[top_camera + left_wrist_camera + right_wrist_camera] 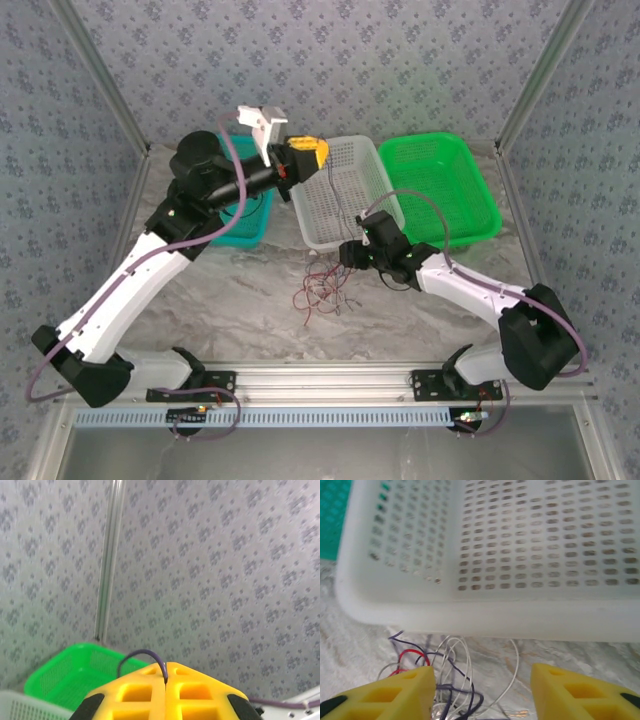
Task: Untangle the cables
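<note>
A tangle of thin red, dark and white cables (320,290) lies on the marble table just in front of the white basket (318,238). My left gripper (305,152) is raised above that basket's left end. In the left wrist view its yellow jaws (165,672) are shut on a dark purple cable (137,653) that loops out to the left. A thin dark strand (340,205) hangs from it toward the basket. My right gripper (346,256) sits low beside the tangle, open. The white, dark and red cables (452,677) lie against its left finger (405,692).
The white basket's rim (495,615) stands directly ahead of the right gripper. A green basket (440,185) is at the back right, to the right of the white basket. A teal basket (245,222) sits at the left under the left arm.
</note>
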Motion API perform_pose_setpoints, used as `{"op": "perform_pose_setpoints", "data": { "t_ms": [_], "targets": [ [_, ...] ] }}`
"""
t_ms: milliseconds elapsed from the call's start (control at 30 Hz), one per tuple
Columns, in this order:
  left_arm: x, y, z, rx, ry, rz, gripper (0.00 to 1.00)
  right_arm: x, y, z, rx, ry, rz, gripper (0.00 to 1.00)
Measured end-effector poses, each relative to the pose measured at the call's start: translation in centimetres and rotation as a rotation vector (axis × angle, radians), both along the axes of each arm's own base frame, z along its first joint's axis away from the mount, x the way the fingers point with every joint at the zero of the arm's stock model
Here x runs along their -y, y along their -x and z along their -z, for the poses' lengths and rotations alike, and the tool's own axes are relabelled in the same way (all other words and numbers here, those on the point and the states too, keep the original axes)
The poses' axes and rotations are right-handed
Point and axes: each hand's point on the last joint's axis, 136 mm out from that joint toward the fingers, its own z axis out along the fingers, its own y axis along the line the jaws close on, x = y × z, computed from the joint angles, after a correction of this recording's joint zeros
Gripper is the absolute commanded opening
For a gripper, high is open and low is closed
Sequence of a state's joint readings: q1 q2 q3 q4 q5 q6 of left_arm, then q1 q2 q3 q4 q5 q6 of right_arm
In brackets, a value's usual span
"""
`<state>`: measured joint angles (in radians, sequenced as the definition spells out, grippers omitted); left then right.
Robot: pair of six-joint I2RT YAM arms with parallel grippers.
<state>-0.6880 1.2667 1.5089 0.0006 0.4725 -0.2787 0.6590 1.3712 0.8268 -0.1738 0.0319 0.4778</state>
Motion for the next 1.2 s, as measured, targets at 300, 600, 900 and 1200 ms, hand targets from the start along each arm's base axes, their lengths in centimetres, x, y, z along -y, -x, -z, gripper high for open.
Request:
{"op": "perform_pose_setpoints", "data": {
  "t_ms": [300,600,900,1200],
  "targets": [
    [-1.2,1.2,-3.4,0.074,0.033,-0.011,0.02,0.8,1.3,4.5,-0.106,0.077,0.066,0.54],
    [-2.4,1.4,-7.5,0.160,0.062,-0.048,0.03,2.9,3.0,5.5,-0.122,0.119,0.111,0.58],
    [-2.8,-2.7,-6.0,0.126,-0.007,-0.147,0.03,7.1,4.1,8.4,-0.201,0.181,0.196,0.63],
    [-3.6,-2.0,-12.1,0.233,0.040,-0.163,0.03,7.7,4.9,10.0,-0.207,0.173,0.231,0.66]
  ]
}}
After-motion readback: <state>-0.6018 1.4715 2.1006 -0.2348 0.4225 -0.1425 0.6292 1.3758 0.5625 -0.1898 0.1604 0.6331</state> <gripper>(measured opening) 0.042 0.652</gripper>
